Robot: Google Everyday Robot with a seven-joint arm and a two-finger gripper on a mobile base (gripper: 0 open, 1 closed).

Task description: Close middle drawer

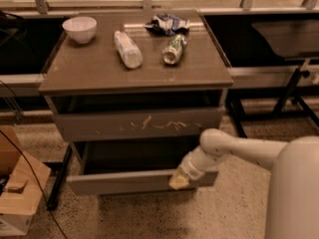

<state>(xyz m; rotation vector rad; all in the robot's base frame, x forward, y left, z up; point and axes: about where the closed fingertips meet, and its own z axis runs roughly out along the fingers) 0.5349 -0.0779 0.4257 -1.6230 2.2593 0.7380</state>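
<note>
The middle drawer is the wide plain grey-brown front below the scratched drawer front. It stands pulled out, with its dark interior showing behind the panel. My gripper is at the end of the white arm reaching in from the right. It rests against the right part of the middle drawer's front panel, at its upper edge.
On the cabinet top lie a white bowl, a clear plastic bottle, a green can and a crumpled bag. A cardboard box stands on the floor at the left. Dark table frames stand at the right.
</note>
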